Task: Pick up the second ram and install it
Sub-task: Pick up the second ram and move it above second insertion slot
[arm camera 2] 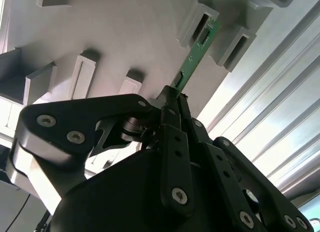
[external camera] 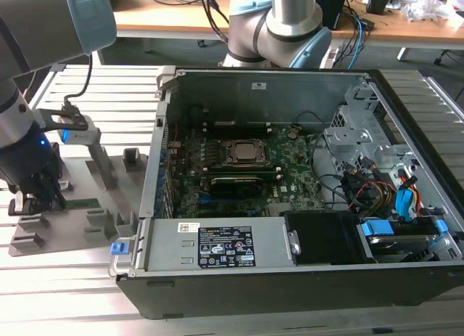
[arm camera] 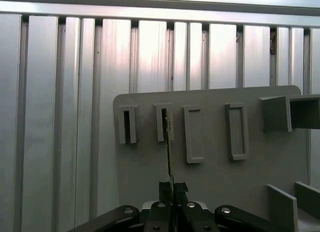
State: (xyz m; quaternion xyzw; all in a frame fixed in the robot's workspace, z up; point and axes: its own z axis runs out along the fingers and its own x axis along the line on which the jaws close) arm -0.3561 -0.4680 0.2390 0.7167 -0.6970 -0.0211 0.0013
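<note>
- One stick concerns us: the second ram (arm camera 2: pixel 196 56), seen edge-on in the first wrist view and with its green face showing in the second. It lies over the grey fixture plate (arm camera: pixel 215 192), low on the exterior view's left and well apart from the open computer case (external camera: pixel 290 292).
- Our gripper (arm camera: pixel 172 188) is clamped on the stick's near end, with the jaws closed against its two faces.
- Its far end appears to sit in a slotted holder (arm camera 2: pixel 197 14) on the plate.
- We judge binding to be the chief risk: a tilted pull could jam the board in that slot and drag the plate along.
- Held near one end on a thin edge, the stick could pivot or slip in the jaws. That would leave it askew for its socket on the motherboard (external camera: pixel 290 169).
</note>
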